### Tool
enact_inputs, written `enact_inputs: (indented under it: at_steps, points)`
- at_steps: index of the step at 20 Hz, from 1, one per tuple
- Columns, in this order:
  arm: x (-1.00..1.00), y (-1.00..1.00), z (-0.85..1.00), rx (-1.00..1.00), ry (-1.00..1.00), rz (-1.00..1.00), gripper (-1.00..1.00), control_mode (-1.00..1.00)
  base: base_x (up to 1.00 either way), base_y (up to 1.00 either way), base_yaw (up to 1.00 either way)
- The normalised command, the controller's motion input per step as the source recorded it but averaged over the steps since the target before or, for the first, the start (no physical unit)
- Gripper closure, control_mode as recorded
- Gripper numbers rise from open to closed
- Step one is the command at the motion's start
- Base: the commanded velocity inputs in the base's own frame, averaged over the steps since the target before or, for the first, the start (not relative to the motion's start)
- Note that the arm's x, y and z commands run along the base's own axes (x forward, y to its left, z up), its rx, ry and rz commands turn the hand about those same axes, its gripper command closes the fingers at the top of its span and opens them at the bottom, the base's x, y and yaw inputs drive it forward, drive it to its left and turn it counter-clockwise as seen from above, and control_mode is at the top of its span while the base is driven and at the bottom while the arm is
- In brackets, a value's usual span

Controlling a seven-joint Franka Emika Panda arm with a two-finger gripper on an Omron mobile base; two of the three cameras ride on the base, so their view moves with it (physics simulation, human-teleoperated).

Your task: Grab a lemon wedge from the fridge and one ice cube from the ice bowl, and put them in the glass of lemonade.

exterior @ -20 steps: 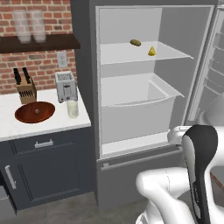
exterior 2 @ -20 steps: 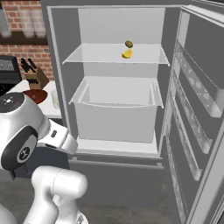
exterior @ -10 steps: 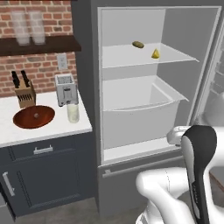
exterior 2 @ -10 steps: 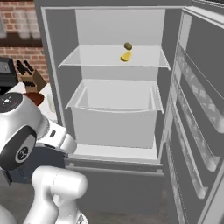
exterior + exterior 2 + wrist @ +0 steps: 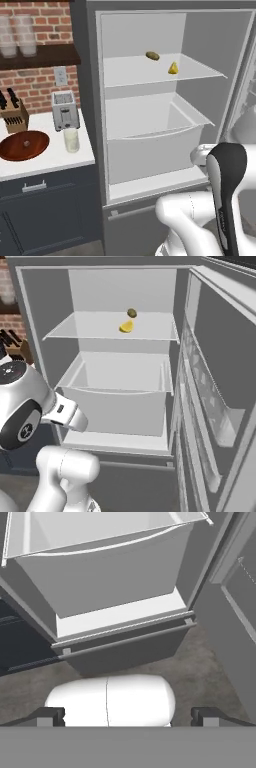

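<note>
The fridge (image 5: 91, 90) stands open, its door (image 5: 220, 351) swung out to the right. On its upper white shelf lies the small yellow lemon wedge (image 5: 173, 68) (image 5: 127, 327), beside an olive-green oblong item (image 5: 152, 55). On the white counter to the left stands the glass of lemonade (image 5: 71, 139), next to the reddish-brown ice bowl (image 5: 24, 145), which has a tiny speck in its middle. My gripper (image 5: 128, 717) is open and holds nothing. It hangs low in front of the fridge, looking down at the crisper drawer (image 5: 110, 572) and the floor, far below the wedge.
A toaster (image 5: 65, 110) and a knife block (image 5: 12, 117) stand behind the glass and bowl. Frosted jars (image 5: 17, 35) sit on a dark wall shelf. Door racks (image 5: 200, 406) line the open door at the right. Dark cabinets (image 5: 45, 210) run under the counter.
The whole picture has shifted: the base has driven nearer to the fridge, which looms larger. The arm keeps its folded pose and the gripper stays open.
</note>
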Motion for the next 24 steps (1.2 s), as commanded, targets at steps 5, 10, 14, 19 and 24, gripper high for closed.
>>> enact_inputs:
  at_steps: [5,10,14,19,24]
  points:
    - [0.0,0.0,0.0,0.0,0.0,0.0,-1.0,1.0,0.52,-0.15,0.0]
    - [0.0,0.0,0.0,0.0,0.0,0.0,-1.0,1.0,0.65,0.0,0.0]
    - [0.0,0.0,0.0,0.0,0.0,0.0,-1.0,1.0,0.59,-0.05,0.0]
    - [0.0,0.0,0.0,0.0,0.0,0.0,-1.0,1.0,0.32,-0.08,0.0]
    - [0.12,-0.06,0.0,0.0,-0.01,0.0,-1.0,-1.0,0.0,0.0,0.0]
